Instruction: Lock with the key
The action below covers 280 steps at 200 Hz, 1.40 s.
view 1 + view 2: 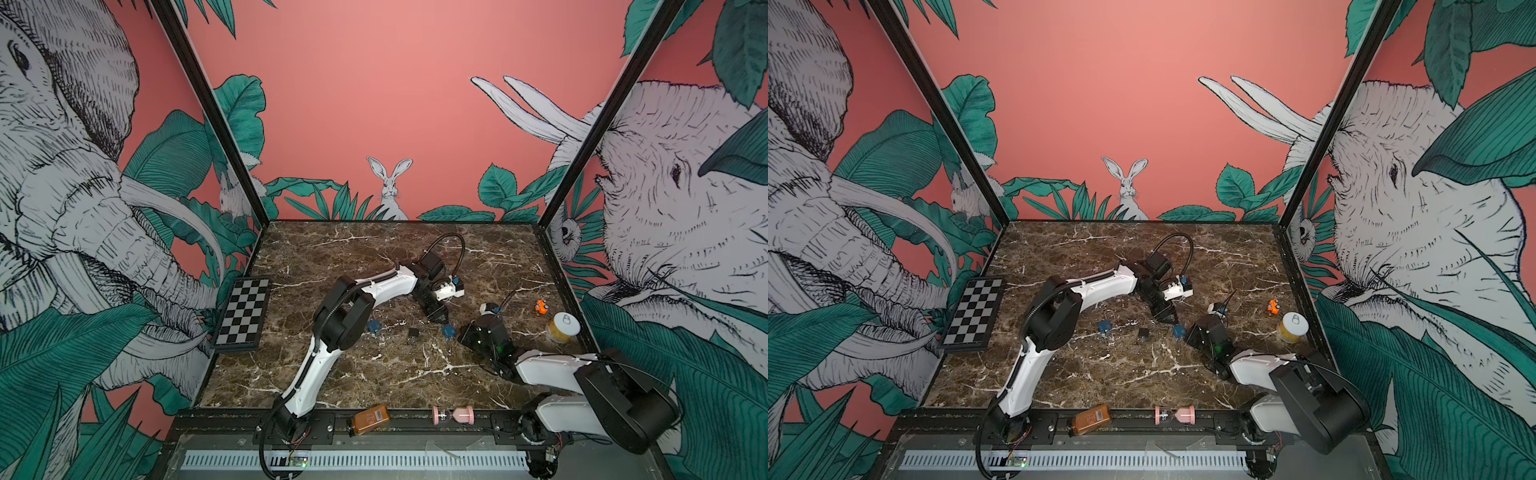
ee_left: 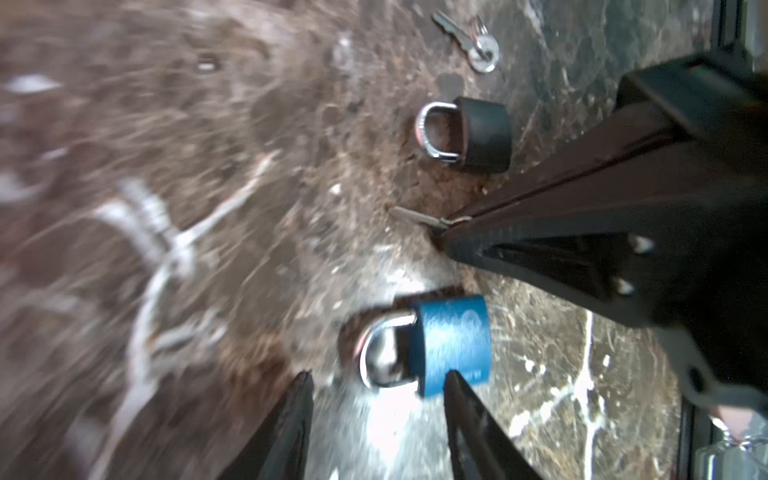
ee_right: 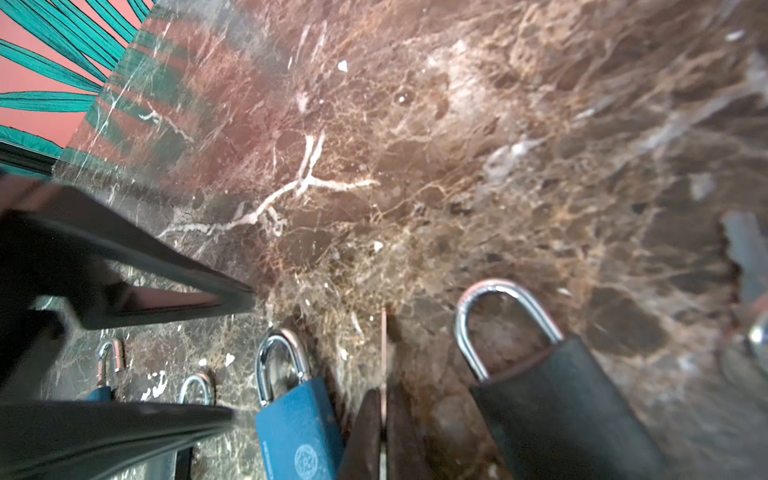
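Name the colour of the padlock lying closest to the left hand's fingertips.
The padlock is blue; the left wrist view shows it best.

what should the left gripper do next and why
Probably close the left gripper on the blue padlock to steady it. Its jaws stand open with the padlock lying loose on the marble tabletop between them, while the right gripper pinches a key that needs a fixed keyhole.

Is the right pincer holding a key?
Yes, a thin key blade sticks out from between the shut tips of the right pincer.
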Each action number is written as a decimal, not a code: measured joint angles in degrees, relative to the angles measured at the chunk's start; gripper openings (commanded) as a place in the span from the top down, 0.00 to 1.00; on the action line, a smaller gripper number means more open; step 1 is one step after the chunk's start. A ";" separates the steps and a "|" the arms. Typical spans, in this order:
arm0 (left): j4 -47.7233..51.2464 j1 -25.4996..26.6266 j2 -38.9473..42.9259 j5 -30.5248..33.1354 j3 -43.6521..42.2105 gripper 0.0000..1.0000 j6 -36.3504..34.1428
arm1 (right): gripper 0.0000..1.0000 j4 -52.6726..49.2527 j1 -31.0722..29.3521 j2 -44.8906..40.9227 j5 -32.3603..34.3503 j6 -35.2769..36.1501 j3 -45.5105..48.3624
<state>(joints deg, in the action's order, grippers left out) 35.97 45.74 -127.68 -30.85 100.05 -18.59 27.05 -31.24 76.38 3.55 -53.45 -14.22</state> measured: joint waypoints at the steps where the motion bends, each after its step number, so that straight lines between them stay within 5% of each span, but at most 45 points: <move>1: -0.35 -0.15 0.35 0.04 -0.31 0.45 0.31 | 0.94 0.02 0.00 0.11 -0.02 0.00 -0.09; 34: -11.17 -3.98 10.01 1.81 -8.85 0.45 7.08 | 0.93 1.33 -0.09 2.14 -1.31 0.07 -1.11; 85: -23.63 -8.37 18.73 2.91 -16.72 0.45 16.24 | 0.65 -2.32 -0.66 -1.03 -1.79 0.50 -1.62; 163: -31.54 -7.89 25.94 7.65 -31.69 0.47 29.20 | 0.68 -21.66 -0.94 -14.38 -0.15 3.54 -9.88; 185: -33.29 -7.91 33.07 11.28 -38.12 0.47 33.92 | 0.73 -29.55 -3.76 -12.07 1.46 4.94 -18.01; 231: -32.74 -9.62 45.51 17.09 -44.09 0.45 38.10 | 0.53 -42.03 -13.77 -0.66 6.78 7.58 -35.15; 280: -39.17 -15.89 51.17 16.48 -56.17 0.39 44.11 | 0.49 -49.16 -19.71 11.56 10.45 7.54 -44.54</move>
<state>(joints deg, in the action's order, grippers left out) -3.20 29.85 -76.51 -14.37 43.88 25.52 -22.11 -50.96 87.94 14.00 -45.91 -58.76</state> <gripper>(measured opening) 0.591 0.503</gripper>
